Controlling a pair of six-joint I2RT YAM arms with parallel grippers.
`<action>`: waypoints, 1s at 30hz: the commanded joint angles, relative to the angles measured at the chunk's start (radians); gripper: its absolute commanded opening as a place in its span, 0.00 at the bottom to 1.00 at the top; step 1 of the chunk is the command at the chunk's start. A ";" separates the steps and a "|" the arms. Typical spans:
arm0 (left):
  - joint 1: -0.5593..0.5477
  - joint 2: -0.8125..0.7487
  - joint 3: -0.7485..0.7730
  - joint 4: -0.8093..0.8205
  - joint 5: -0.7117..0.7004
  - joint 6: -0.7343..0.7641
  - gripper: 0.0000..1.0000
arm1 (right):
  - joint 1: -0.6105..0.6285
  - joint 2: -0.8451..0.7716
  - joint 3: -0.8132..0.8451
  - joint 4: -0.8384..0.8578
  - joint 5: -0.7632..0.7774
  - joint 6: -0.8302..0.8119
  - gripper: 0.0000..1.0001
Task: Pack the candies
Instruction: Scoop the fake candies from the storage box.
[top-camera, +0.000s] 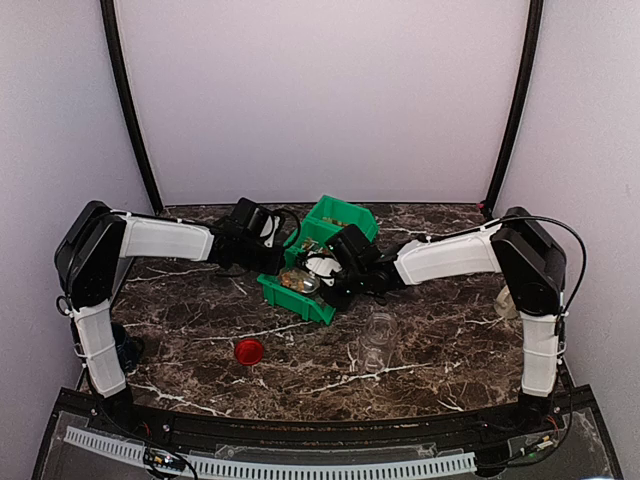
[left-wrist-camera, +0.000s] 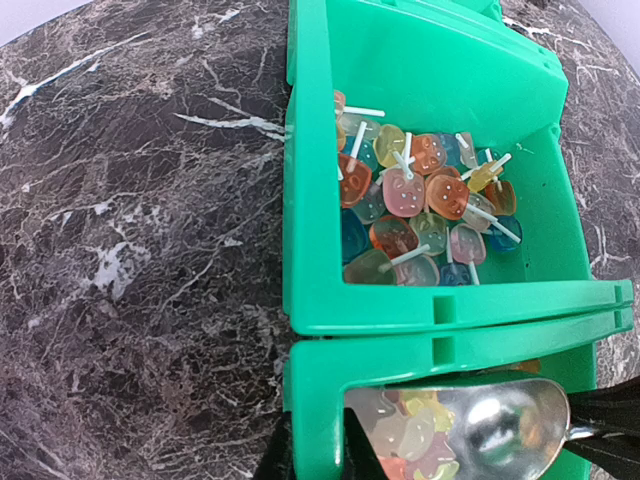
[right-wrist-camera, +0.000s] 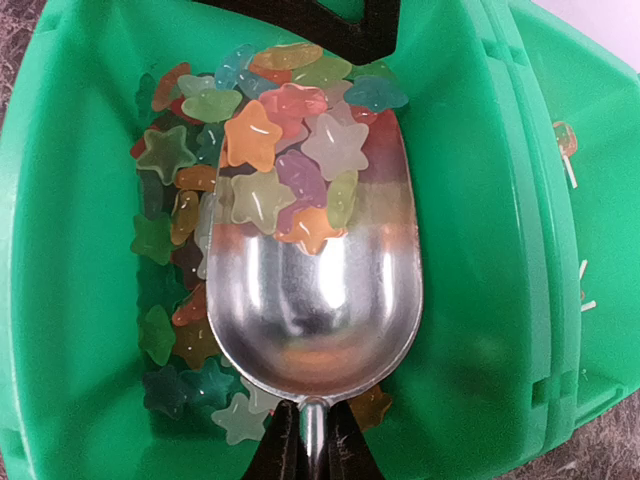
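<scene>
Bottom centre, the right gripper (right-wrist-camera: 312, 448) clamps the metal scoop (right-wrist-camera: 312, 300), half-loaded with candies (right-wrist-camera: 275, 150) in the green bin (right-wrist-camera: 60, 260); the left gripper (left-wrist-camera: 316, 455) pinches the bin's wall.

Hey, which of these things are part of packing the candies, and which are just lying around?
In the job: star candies, scoop in the right gripper, near bin gripped by the left gripper, clear jar, red lid.
Lying about: far bin, lollipops in it.
</scene>
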 joint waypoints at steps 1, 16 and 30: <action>0.019 -0.151 0.047 0.150 -0.009 -0.041 0.00 | -0.002 -0.052 -0.032 0.094 -0.040 0.007 0.00; 0.046 -0.149 0.054 0.112 -0.045 -0.024 0.00 | -0.015 -0.130 -0.126 0.185 -0.031 0.008 0.00; 0.057 -0.118 0.058 0.104 -0.036 -0.026 0.00 | -0.042 -0.200 -0.164 0.246 -0.046 0.046 0.00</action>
